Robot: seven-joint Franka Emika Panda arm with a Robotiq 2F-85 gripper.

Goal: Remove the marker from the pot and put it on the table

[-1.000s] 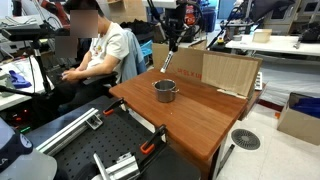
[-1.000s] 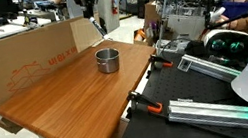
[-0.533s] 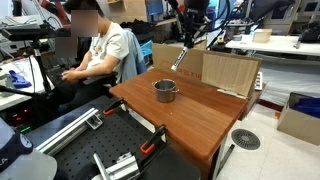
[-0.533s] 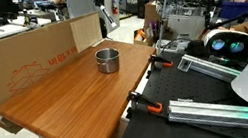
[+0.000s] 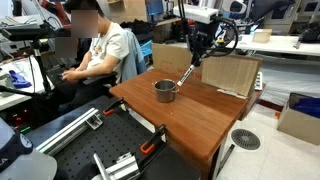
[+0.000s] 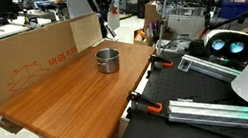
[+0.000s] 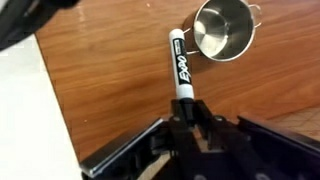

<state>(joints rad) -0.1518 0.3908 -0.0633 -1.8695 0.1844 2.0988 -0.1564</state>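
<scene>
1. Gripper (image 5: pixel 195 62): located in the upper centre of the frame in an exterior view, above the far edge of the desk (image 5: pixel 200 118). In the wrist view the fingers (image 7: pixel 203 126) enter from the bottom edge and are clenched on one end of the marker (image 7: pixel 181 68).

2. Marker: white barrel with white lettering on a black label and one dark end, the gripped one. It is held clear of the pot (image 7: pixel 222 28), not inside it. In an exterior view the marker (image 5: pixel 186 75) hangs tilted from the fingers, with its lower end pointing down and left toward the pot (image 5: pixel 165 91). In the wrist view the free end lies just beside the left rim of the pot. Whether that end touches the rim cannot be told.

3. Pot: small, metal, upright, standing on the wooden desk (image 6: pixel 79 102) near its far edge. In an exterior view the pot (image 6: pixel 108 59) shows an open top.

4. Surroundings: a cardboard panel (image 5: pixel 228 72) stands along the far edge of the desk. A seated person (image 5: pixel 100 50) occupies the upper left of the frame.
</scene>
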